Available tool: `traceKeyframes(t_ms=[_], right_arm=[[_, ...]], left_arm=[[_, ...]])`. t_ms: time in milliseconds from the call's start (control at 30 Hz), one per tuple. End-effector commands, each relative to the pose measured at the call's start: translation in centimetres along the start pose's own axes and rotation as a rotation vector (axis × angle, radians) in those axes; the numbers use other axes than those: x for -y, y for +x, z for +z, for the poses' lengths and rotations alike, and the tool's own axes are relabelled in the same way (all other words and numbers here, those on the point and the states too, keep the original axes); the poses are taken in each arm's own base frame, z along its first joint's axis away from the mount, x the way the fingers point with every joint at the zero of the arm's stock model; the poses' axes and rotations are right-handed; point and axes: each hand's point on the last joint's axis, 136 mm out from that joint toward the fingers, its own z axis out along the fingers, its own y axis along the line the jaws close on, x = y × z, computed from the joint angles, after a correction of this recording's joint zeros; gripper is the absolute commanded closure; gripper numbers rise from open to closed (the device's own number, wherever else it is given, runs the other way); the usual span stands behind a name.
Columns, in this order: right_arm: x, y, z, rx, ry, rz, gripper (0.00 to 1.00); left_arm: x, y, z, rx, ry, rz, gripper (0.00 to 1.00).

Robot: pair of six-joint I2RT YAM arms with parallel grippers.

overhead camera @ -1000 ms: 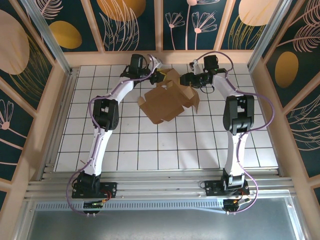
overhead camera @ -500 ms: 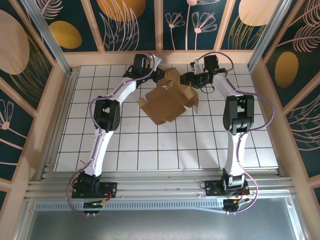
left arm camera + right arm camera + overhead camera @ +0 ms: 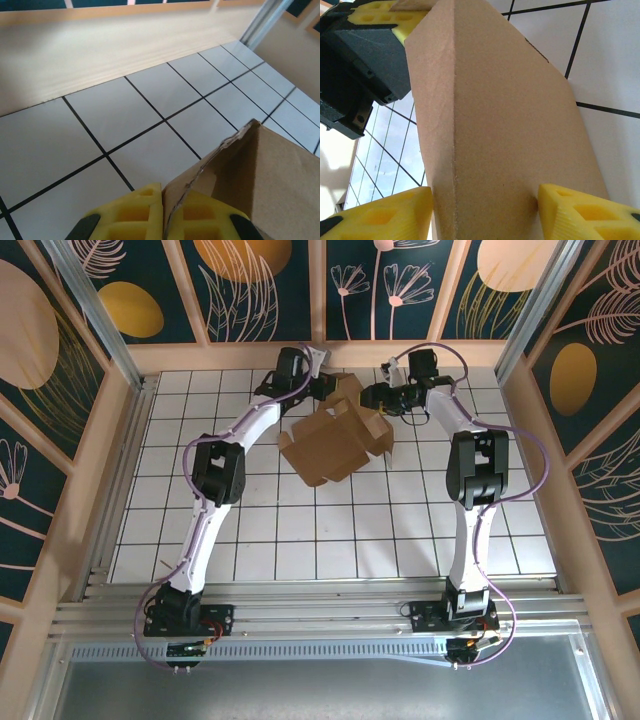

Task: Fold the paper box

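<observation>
The paper box (image 3: 335, 440) is a brown cardboard sheet, partly folded, with flaps raised at the far middle of the tiled floor. My left gripper (image 3: 325, 390) is at its far left corner. In the left wrist view its yellow fingers (image 3: 132, 215) are shut on a thin flap edge of the paper box (image 3: 270, 175). My right gripper (image 3: 372, 398) is at the box's far right side. In the right wrist view a folded panel of the paper box (image 3: 495, 125) sits between the right gripper's (image 3: 485, 215) two fingers, touching both. The left gripper (image 3: 375, 20) shows at that panel's far end.
A low wooden wall (image 3: 330, 355) runs along the far edge just behind both grippers, and the same wall (image 3: 100, 45) shows close in the left wrist view. White tiled floor (image 3: 330, 530) lies open between the box and the arm bases.
My left gripper moved right to the box's far corner and shut on a flap. The box's near part shifted slightly. The right gripper stayed put.
</observation>
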Motion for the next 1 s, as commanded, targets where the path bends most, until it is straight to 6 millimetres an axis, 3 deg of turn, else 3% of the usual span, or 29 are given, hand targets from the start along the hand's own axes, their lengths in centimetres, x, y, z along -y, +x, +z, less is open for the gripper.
traceKeyframes(t_ms=[0, 267, 433, 533, 667, 800, 867, 967], right_arm=[[1.6, 1.9, 2.1, -0.05, 0.033, 0.038, 0.42], [1.7, 1.8, 2.0, -0.047, 0.039, 0.034, 0.43], [1.8, 2.0, 2.1, -0.05, 0.04, 0.04, 0.43], [1.8, 2.1, 2.1, -0.052, 0.038, 0.041, 0.43], [1.6, 2.1, 2.1, -0.051, 0.033, 0.04, 0.43], [1.5, 2.2, 1.9, -0.048, 0.032, 0.038, 0.43], [1.5, 2.2, 1.9, -0.05, 0.032, 0.038, 0.43], [1.5, 2.4, 1.9, -0.053, 0.031, 0.038, 0.43]], left_arm=[[7.5, -3.1, -0.3, 0.038, 0.121, -0.107, 1.0], [8.1, -4.6, -1.5, 0.045, 0.119, -0.315, 1.0], [10.0, -6.2, -3.0, 0.056, 0.151, -0.382, 1.0], [9.6, -6.8, -3.4, 0.075, 0.113, -0.46, 1.0], [9.5, -6.1, -2.9, 0.063, 0.102, -0.538, 1.0], [9.7, -3.7, -1.8, 0.022, 0.092, -0.533, 1.0], [10.1, -3.3, -1.4, 0.017, 0.116, -0.449, 0.99], [11.1, -3.3, -1.6, 0.013, 0.174, -0.336, 0.88]])
